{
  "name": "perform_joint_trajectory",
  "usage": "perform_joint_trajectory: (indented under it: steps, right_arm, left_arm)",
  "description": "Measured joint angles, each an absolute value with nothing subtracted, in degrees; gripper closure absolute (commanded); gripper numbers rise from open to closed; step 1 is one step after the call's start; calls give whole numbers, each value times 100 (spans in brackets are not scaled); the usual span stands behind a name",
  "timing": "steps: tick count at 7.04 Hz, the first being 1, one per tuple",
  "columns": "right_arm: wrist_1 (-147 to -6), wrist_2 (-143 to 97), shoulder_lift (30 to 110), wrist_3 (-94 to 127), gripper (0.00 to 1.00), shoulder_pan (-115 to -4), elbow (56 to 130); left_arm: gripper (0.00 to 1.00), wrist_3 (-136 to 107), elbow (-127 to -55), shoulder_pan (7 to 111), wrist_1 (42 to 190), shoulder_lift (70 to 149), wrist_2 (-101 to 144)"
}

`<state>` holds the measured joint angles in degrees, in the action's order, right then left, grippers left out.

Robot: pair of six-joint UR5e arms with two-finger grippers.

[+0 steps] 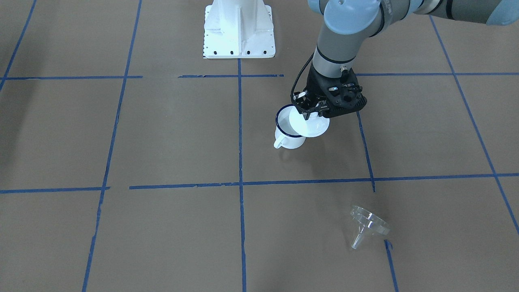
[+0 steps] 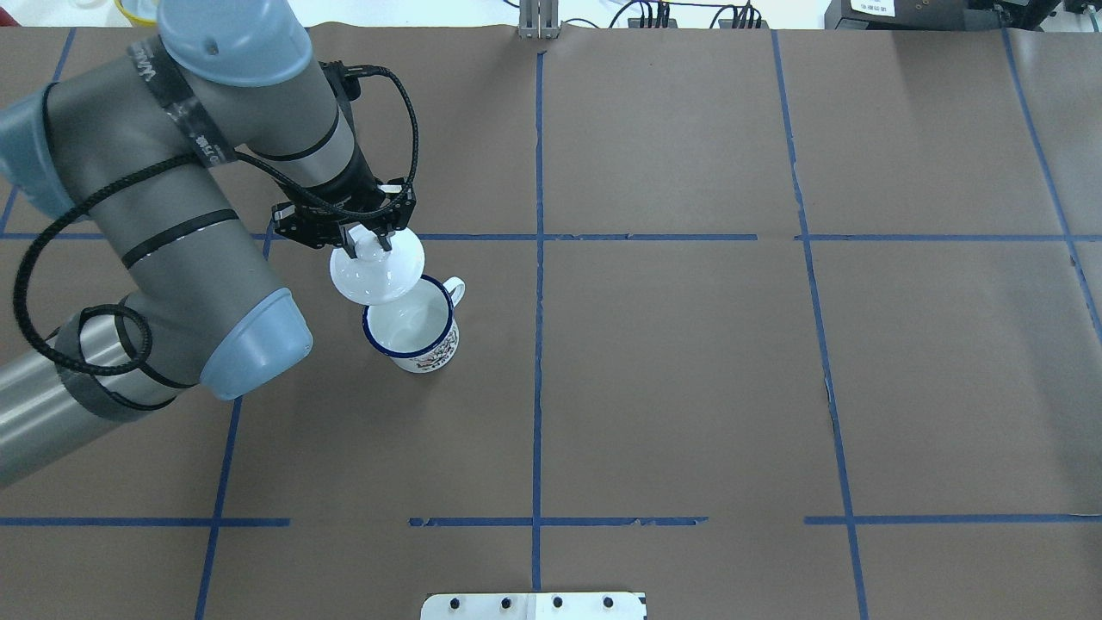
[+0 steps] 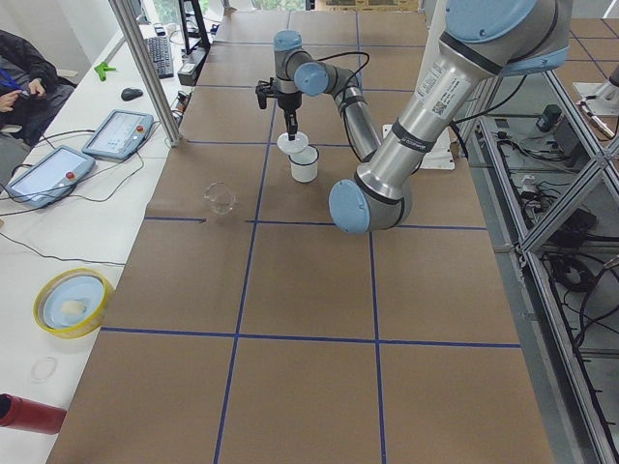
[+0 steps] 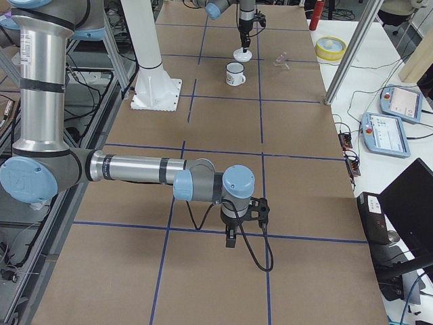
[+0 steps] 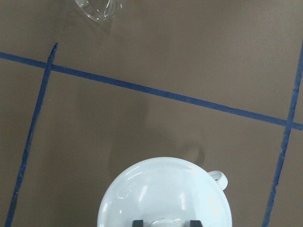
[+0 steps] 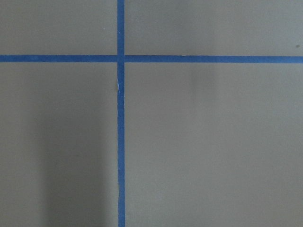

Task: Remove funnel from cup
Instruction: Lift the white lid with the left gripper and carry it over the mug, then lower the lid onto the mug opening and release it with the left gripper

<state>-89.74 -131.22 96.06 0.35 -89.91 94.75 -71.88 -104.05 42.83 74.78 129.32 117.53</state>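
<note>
On the brown-papered worktop (image 2: 689, 387), the robot's left arm (image 2: 172, 241) reaches out over a white mug, the cup (image 2: 411, 331), while the right arm (image 4: 135, 168) hangs low, well apart from the cup at the robot's right end. The cup stands upright with its mouth open, and nothing shows inside it. Just over the cup's rim, off-centre toward the robot's left, a round white lid (image 2: 379, 271) is held aloft. The left fingers (image 5: 138, 223) are clamped on its knob, and the side views suggest the lid hangs clear of the rim. The clear funnel (image 1: 368, 225) lies tipped on its side on the paper, well apart from the cup on the operators' side. Judged from this, the funnel is already out of the cup, and only the lid remains in hand. Whether the right fingers (image 4: 231, 238) are apart or together cannot be told.
</note>
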Motion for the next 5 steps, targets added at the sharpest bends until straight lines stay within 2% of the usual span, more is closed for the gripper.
perform_joint_trajectory:
  steps: [5]
  right_arm:
    - [-8974,-13122,9606,35,0,-8991,9474]
  left_arm:
    - [100,-7288,-10246,3927,7678,12910,11755]
